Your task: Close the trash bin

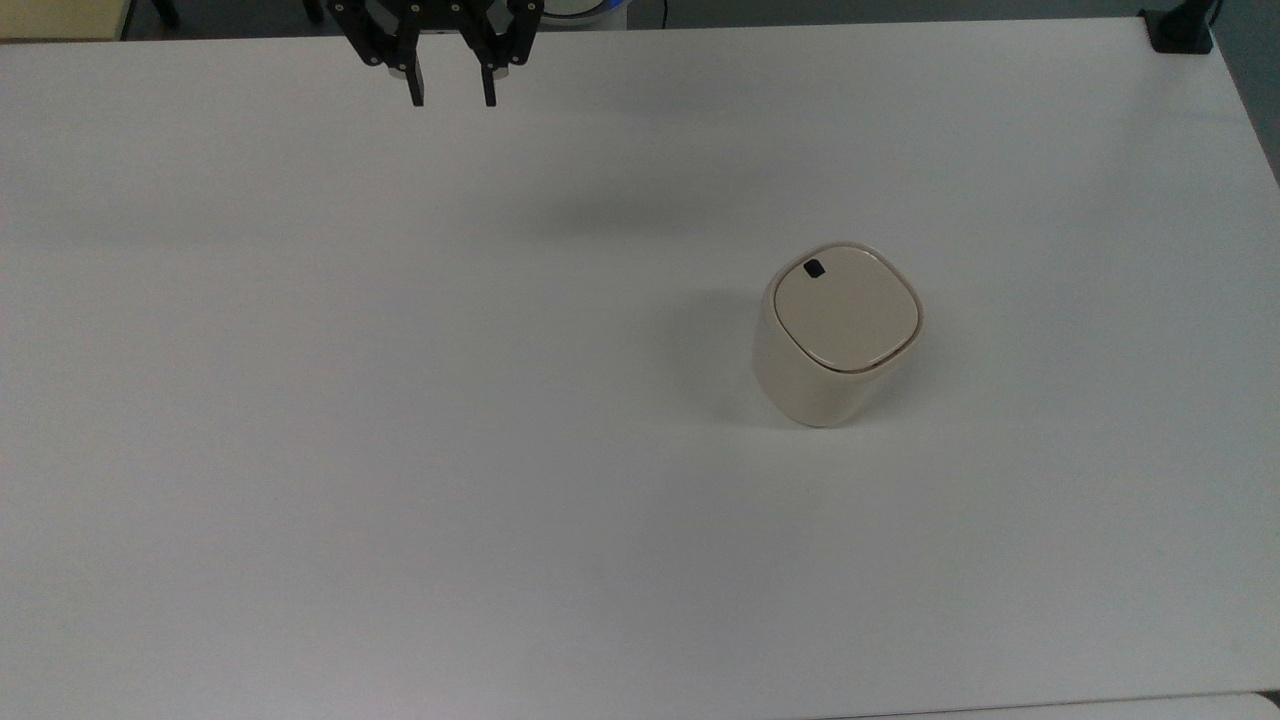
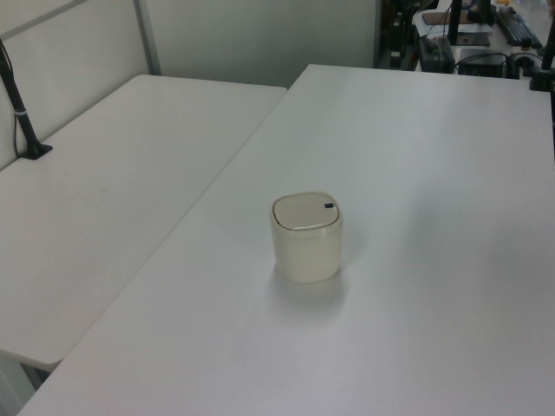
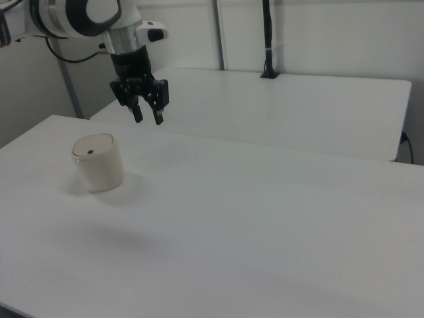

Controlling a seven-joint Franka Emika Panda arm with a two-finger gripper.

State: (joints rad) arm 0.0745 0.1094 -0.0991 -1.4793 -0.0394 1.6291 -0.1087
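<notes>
Trash bin (image 1: 838,335) upright on the worktop (image 1: 400,450), right of centre in the top view, lid (image 1: 846,310) lying flat. Gripper (image 1: 450,95) raised, well apart, jaws wide and empty. Risk: any further push could tip or slide the light bin.

Lab: bare white tables (image 2: 130,173), clamped camera pole (image 3: 267,40).

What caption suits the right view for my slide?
Open gripper raised above the table, apart from the closed trash bin.
</notes>
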